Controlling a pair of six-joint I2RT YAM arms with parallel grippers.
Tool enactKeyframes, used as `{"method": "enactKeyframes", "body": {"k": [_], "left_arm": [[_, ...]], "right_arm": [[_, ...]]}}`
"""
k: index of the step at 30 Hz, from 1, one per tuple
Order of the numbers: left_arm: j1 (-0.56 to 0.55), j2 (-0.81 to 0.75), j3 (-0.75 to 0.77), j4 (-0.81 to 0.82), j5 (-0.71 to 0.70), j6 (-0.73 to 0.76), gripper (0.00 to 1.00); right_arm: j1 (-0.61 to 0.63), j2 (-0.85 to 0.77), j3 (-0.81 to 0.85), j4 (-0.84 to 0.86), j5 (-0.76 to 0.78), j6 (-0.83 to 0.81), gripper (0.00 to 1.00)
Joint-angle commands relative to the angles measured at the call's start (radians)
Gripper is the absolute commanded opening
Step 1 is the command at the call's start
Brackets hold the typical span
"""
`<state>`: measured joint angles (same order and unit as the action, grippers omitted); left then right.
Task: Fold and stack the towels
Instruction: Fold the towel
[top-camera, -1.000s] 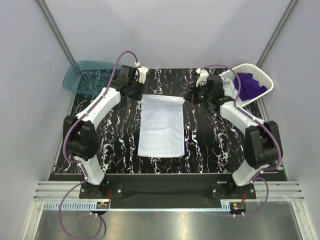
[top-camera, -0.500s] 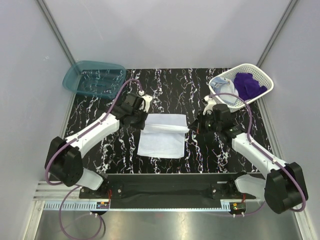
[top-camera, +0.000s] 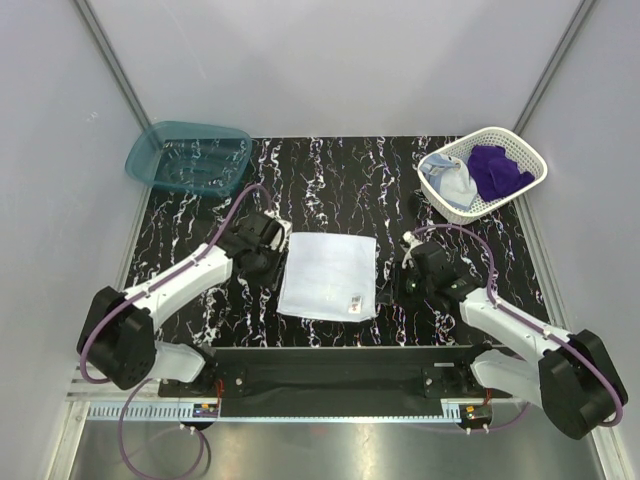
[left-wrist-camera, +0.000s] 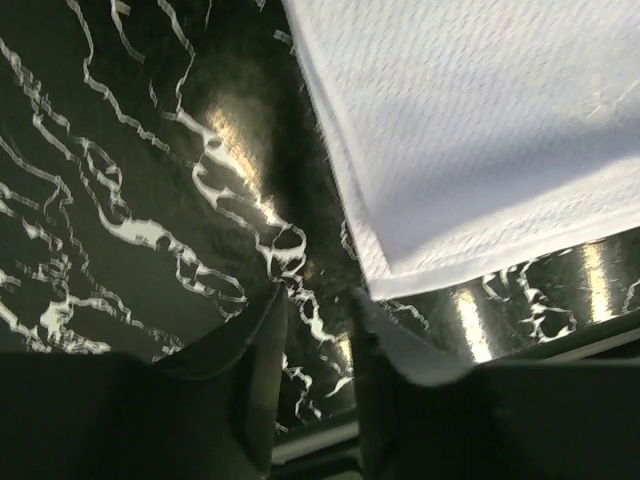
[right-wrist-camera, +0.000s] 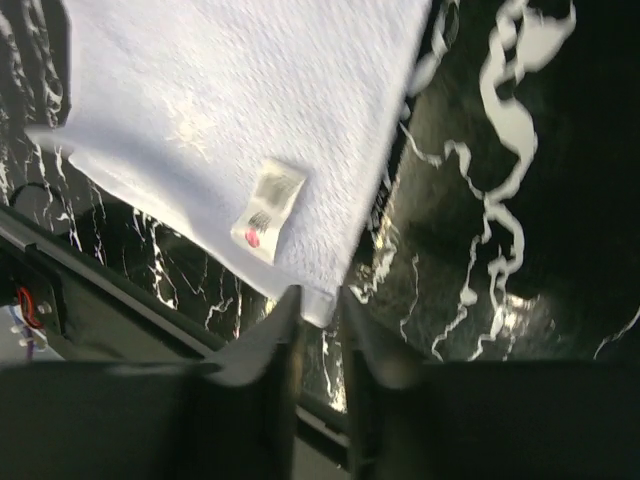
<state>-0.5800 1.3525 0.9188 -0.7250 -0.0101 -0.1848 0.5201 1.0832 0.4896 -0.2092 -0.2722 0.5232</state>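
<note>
Left gripper (left-wrist-camera: 318, 300): jaws parted a little with nothing between them, low over the table (top-camera: 320, 170). The white towel (top-camera: 328, 275) lies flat just to its right, with the near-left corner beside one fingertip.

Right gripper (right-wrist-camera: 318, 295): jaws narrowly apart, nothing clamped. The white towel's near-right corner lies just ahead of its tips, with a small label (right-wrist-camera: 268, 205) sewn close by. The white towel lies between the two grippers.

Containers: a white basket (top-camera: 535, 160) stands well beyond the right gripper, far and to its right. It holds the purple towel (top-camera: 497, 168) and the light blue towel (top-camera: 455, 182), both bunched. A teal bin (top-camera: 145, 165) stands well beyond the left gripper, far and to its left; its contents cannot be told.

Change: one second ago the white towel lay long, with both grippers shut at its far corners. Now it is folded in half, and both grippers have let go at its near edge
</note>
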Motion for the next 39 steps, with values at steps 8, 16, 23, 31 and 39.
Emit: {"method": "enactKeyframes", "body": {"k": [8,16,23,31,39], "left_arm": [[-0.001,0.000,0.077,-0.010,0.004,-0.162,0.58],[-0.003,0.085,-0.072,0.206,0.140,-0.289,0.47],[-0.003,0.096,-0.143,0.279,0.168,-0.328,0.42],[-0.003,0.142,-0.141,0.260,0.148,-0.326,0.37],[-0.003,0.143,-0.158,0.263,0.142,-0.334,0.16]], "right_arm": [[0.001,-0.054,0.060,-0.121,0.037,0.103,0.41],[0.011,0.106,0.037,-0.033,0.083,0.199,0.36],[0.037,0.144,-0.009,0.036,0.096,0.245,0.34],[0.050,0.152,-0.032,0.059,0.106,0.279,0.34],[0.069,0.162,-0.048,0.096,0.097,0.308,0.32]]}}
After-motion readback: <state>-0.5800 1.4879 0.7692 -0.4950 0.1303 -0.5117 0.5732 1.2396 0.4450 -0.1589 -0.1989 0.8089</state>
